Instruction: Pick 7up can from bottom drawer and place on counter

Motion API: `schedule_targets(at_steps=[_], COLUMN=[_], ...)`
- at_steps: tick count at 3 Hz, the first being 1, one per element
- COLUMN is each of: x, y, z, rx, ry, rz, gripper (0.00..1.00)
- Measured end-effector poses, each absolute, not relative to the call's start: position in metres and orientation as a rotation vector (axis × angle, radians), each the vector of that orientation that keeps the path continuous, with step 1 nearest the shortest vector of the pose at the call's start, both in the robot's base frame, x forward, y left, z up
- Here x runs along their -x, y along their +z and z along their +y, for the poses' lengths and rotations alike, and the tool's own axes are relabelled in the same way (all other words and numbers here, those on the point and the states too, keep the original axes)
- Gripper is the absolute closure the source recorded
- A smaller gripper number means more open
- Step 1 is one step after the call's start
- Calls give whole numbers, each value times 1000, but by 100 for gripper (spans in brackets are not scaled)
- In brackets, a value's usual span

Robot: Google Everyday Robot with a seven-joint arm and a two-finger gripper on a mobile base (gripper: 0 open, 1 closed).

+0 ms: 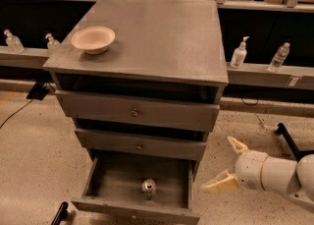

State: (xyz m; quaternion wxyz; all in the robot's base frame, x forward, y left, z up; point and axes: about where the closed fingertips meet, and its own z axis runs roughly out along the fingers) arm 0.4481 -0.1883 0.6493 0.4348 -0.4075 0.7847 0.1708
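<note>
7up can (pixel 148 188) stands upright in the open bottom drawer (pixel 113 182), near the front middle, not yet grasped. Gripper (pixel 228 166) hangs outside the drawer, low to its right, fingers spread apart and empty. Judged early: drawer access is ready; reach, grasp, lift and placement on the counter surface (pixel 162 32), beside the bowl (pixel 93 39), remain.

White rounded arm (pixel 274 172); hand (pixel 218 164) lower right; cream tapered fingers (pixel 221 183) apart
</note>
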Motion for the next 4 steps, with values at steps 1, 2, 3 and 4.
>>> schedule_targets(at_steps=[1, 2, 3, 4], x=[-451, -453, -460, -445], y=[635, 628, 602, 541], z=[-191, -182, -153, -122], rx=[1009, 1048, 1127, 1169], ry=[421, 468, 608, 717], rz=[1954, 1947, 1821, 1700], gripper=[0, 0, 0, 0])
